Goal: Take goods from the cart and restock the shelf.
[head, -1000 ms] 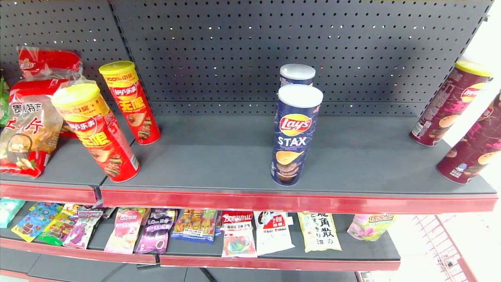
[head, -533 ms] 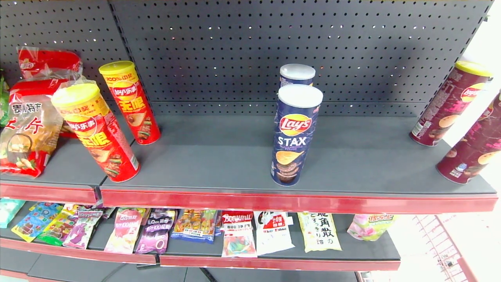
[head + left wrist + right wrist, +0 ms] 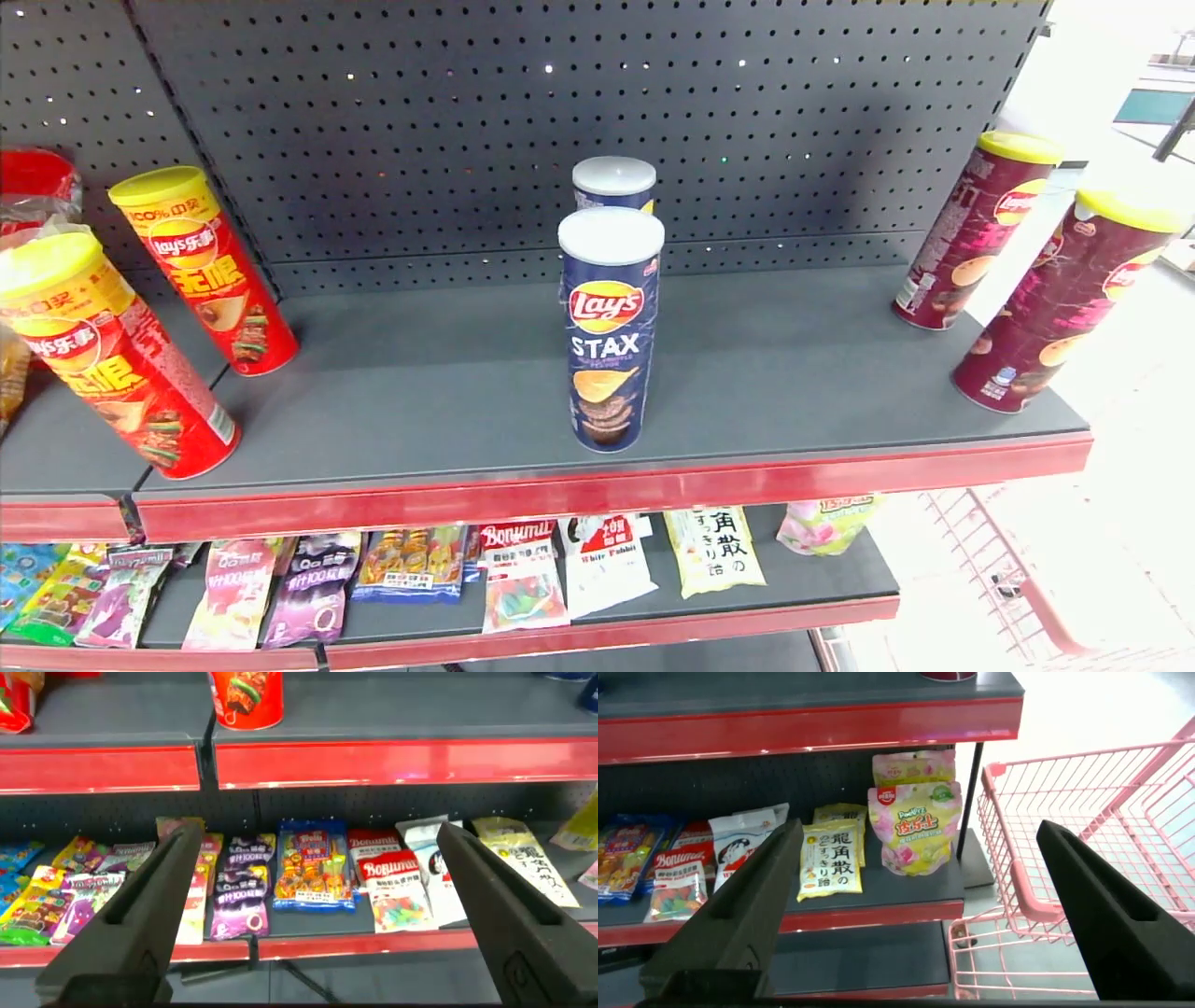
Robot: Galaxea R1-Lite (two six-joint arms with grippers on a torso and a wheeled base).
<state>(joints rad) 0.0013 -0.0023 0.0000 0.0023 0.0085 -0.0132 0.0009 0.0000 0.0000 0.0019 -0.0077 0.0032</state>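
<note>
The grey shelf (image 3: pixel 766 373) with a red front edge carries two blue chip cans (image 3: pixel 611 327) in the middle, one behind the other. Two red cans (image 3: pixel 201 266) stand at its left and two maroon cans (image 3: pixel 980 229) at its right. The pink wire cart (image 3: pixel 1102 859) stands to the right of the shelf unit, and its rim (image 3: pixel 1004 579) shows low in the head view. My left gripper (image 3: pixel 318 891) is open and empty, facing the lower shelf of snack bags (image 3: pixel 313 863). My right gripper (image 3: pixel 920 896) is open and empty, between the lower shelf's right end and the cart.
The lower shelf (image 3: pixel 812 583) holds a row of flat snack bags (image 3: pixel 523 569), with a yellow-green bag (image 3: pixel 915 826) at its right end. A dark pegboard (image 3: pixel 560 121) backs the shelves. Wide bare stretches lie between the can groups on the upper shelf.
The whole head view has shifted: the camera turned to the right, so the shelf contents slid left and more of the cart side shows. The cans themselves have not moved.
</note>
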